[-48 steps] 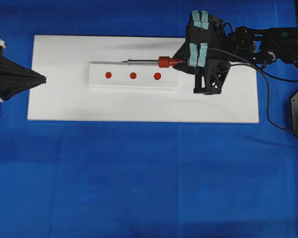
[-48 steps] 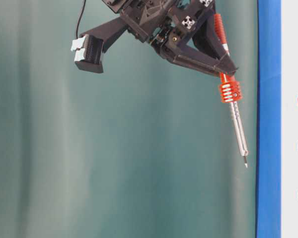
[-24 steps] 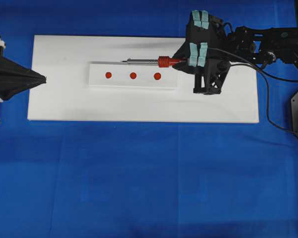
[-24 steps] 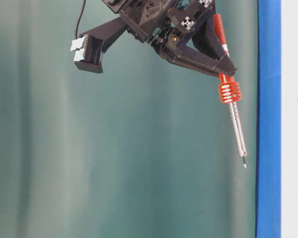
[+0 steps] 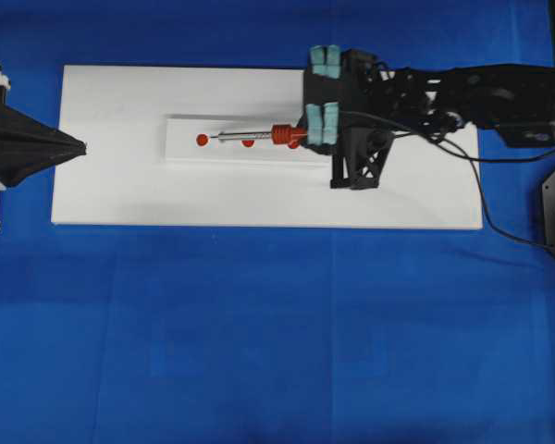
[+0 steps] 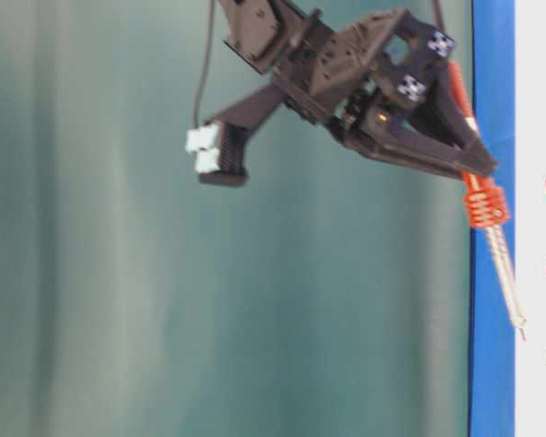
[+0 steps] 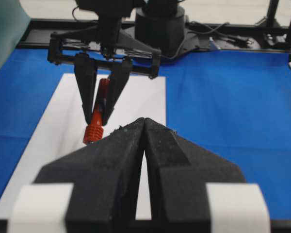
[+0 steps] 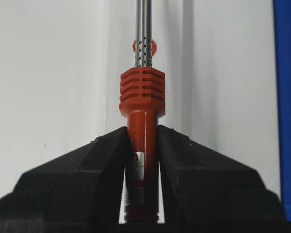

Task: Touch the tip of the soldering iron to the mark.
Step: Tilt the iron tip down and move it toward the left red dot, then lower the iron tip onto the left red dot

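Observation:
The soldering iron (image 5: 259,136), with red handle, ribbed red collar and silver shaft, is held in my right gripper (image 5: 303,137), which is shut on the handle (image 8: 143,145). The shaft lies over the row of three red marks on the raised white strip (image 5: 185,155). Its tip sits just right of the left mark (image 5: 202,140); the middle and right marks are partly covered. In the table-level view the iron (image 6: 500,264) slants down, tip close to the white surface; contact cannot be told. My left gripper (image 5: 79,146) is shut and empty at the board's left edge.
The white board (image 5: 120,199) lies on a blue cloth (image 5: 277,333). The iron's black cord (image 5: 486,199) loops off the board's right end. In the left wrist view the right gripper (image 7: 101,104) faces my left gripper (image 7: 144,121) across the board.
My right gripper has moved left and down with the iron. The shaft went from behind the strip to over the marks, and the tip dropped close to the surface. The left arm has not moved.

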Controlling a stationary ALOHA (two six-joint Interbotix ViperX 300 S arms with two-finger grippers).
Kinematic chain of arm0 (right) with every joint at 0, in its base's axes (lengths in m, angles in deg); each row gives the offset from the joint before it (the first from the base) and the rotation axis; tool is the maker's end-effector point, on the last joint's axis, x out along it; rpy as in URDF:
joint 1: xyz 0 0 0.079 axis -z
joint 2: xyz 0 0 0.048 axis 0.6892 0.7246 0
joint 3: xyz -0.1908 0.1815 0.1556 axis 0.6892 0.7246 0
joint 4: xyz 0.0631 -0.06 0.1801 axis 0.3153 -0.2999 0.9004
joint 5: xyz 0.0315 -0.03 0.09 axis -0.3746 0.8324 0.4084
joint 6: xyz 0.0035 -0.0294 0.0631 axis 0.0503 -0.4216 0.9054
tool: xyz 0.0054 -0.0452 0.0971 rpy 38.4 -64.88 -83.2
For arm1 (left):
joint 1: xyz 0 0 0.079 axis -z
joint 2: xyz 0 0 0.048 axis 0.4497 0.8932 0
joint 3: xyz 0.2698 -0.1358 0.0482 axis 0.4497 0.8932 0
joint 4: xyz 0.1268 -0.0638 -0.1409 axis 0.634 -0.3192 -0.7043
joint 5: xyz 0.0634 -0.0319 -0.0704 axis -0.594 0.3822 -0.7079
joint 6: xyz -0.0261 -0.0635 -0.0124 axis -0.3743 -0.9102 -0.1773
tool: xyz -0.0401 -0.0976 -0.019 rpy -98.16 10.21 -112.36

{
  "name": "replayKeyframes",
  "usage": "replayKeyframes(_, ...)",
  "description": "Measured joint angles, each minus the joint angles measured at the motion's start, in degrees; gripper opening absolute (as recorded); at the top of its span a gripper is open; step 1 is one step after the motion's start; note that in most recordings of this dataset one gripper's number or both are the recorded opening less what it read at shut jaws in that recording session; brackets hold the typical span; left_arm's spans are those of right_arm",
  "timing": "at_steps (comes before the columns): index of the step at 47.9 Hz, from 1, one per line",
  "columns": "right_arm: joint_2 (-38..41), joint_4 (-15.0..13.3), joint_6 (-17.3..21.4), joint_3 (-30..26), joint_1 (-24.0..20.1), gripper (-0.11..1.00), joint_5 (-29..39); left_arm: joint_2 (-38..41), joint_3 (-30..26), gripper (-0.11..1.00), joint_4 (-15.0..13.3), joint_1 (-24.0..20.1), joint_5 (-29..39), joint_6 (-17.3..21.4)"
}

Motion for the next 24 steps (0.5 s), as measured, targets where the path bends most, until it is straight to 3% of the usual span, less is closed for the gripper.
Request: replayKeyframes(24, 2.64, 0.00, 0.09, -1.14, -0.09, 0.06, -0.26, 0.09, 0.18, 0.00, -0.09, 0.00, 0.00, 0.00)
